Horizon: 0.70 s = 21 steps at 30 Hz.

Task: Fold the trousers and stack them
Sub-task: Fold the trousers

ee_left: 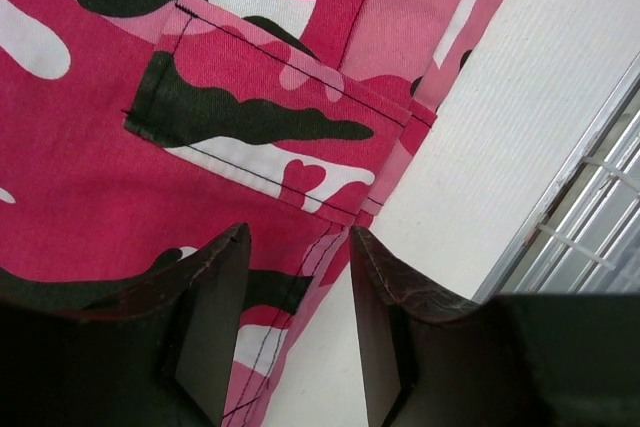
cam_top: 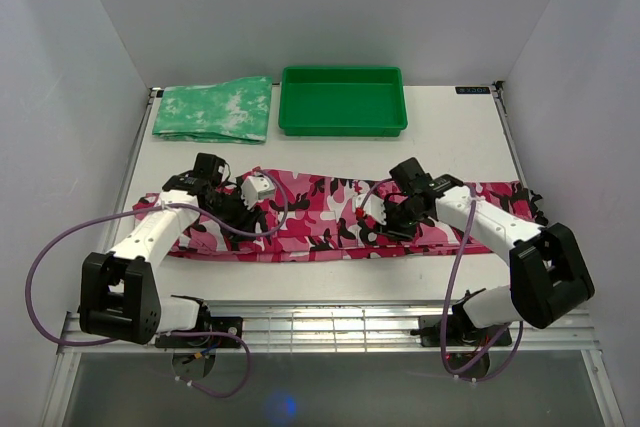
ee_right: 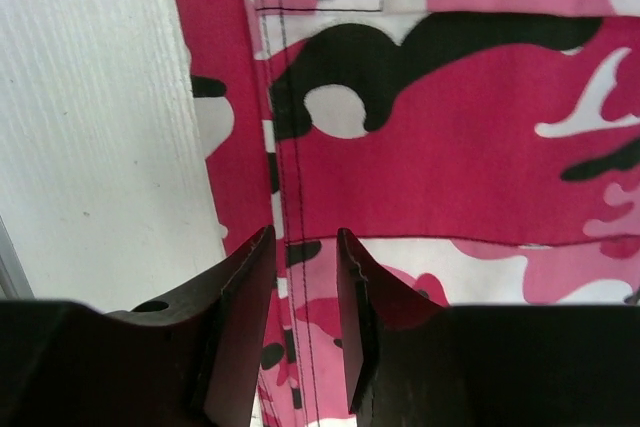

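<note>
Where trousers (cam_top: 330,217) edge lies, left hand (ee_left: 300,232), right hand (ee_right: 305,232) part-spread, straddling cloth.

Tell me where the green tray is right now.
Top view: the green tray sits at the far middle of the table, just right of the folded green-and-white cloth and beyond the trousers.

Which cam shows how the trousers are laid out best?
Top external: the trousers lie spread lengthwise across the table, outline partly hidden by the arms. Left wrist shows only a pocket patch and a bit of the near edge; right wrist only a stitched seam along the edge.
</note>
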Each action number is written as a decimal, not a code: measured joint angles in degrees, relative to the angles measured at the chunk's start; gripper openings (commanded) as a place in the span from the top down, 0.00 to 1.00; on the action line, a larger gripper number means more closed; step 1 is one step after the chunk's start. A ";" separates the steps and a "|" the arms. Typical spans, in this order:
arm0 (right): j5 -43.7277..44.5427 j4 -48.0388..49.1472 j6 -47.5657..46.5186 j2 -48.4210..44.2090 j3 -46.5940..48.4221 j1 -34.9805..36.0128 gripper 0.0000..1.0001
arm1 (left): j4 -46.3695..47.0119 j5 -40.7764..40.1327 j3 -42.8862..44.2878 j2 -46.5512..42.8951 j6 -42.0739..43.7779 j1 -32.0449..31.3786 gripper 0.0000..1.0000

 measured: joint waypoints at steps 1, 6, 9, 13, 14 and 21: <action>0.22 0.76 0.15 0.09 -0.70 0.79 0.62 | 0.28 0.00 -0.28 0.00 -1.01 0.09 0.41; 2.05 3.32 0.35 0.79 -3.82 2.47 0.60 | 1.44 0.09 -0.83 0.00 -4.83 0.90 0.32; 3.45 3.80 0.42 1.97 -4.76 2.51 0.59 | 1.70 0.07 -0.85 0.00 -6.32 1.66 0.27; 5.22 5.27 0.72 2.93 -5.18 2.51 0.59 | 2.16 -0.26 -0.85 0.17 -7.19 2.08 0.26; 5.73 5.62 0.79 3.13 -5.20 2.51 0.59 | 2.27 -0.44 -0.90 0.26 -7.15 2.10 0.26; 7.67 6.82 0.70 3.43 -5.51 2.67 0.89 | 2.21 -2.03 -1.11 1.88 -5.60 2.36 0.31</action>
